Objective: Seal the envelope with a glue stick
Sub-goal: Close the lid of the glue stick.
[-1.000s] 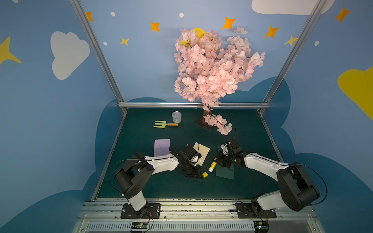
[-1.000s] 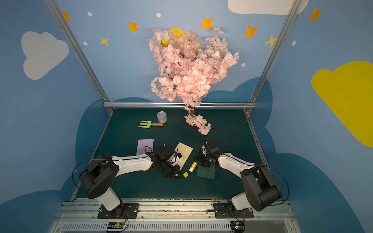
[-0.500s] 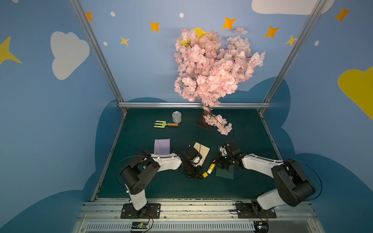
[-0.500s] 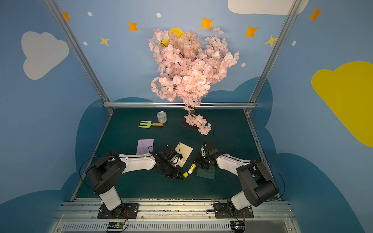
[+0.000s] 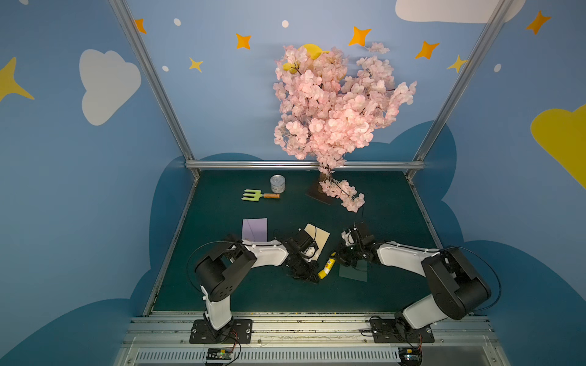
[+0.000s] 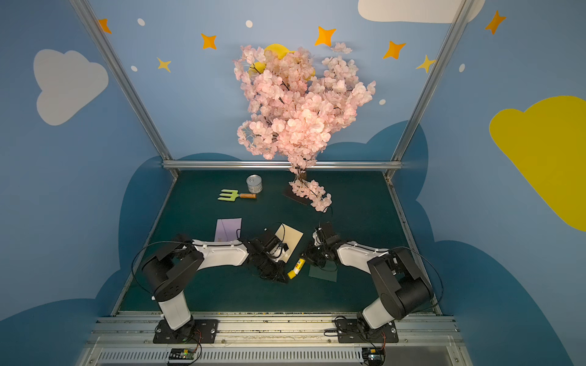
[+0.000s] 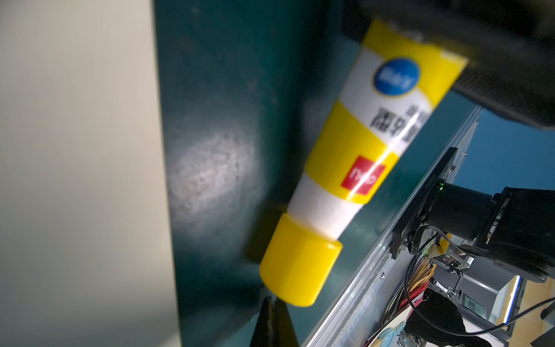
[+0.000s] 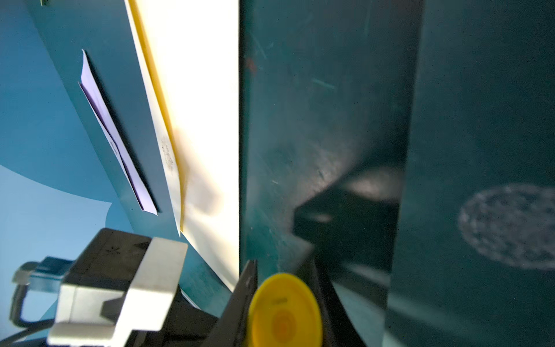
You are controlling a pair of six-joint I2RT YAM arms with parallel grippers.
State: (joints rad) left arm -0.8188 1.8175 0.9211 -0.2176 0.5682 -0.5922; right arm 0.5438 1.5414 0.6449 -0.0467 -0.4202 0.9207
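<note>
While the right gripper (image 5: 338, 257) clamps the glue stick (image 5: 328, 267) at the end opposite its cap (image 7: 300, 264), the left gripper (image 7: 272, 318) is pressed shut, empty, just beside that cap; the envelope (image 5: 321, 238) lies flat near the left fingers.

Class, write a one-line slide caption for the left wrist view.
Capped glue stick, base clamped in the jaws of the right gripper, beside the cream envelope.

left arm (image 5: 266, 253) low, reaching inward | left gripper (image 7: 271, 318) jaws pressed together | right arm (image 5: 399, 256) low, reaching inward | right gripper (image 5: 338, 256) clamped on glue stick (image 5: 328, 265) end
</note>
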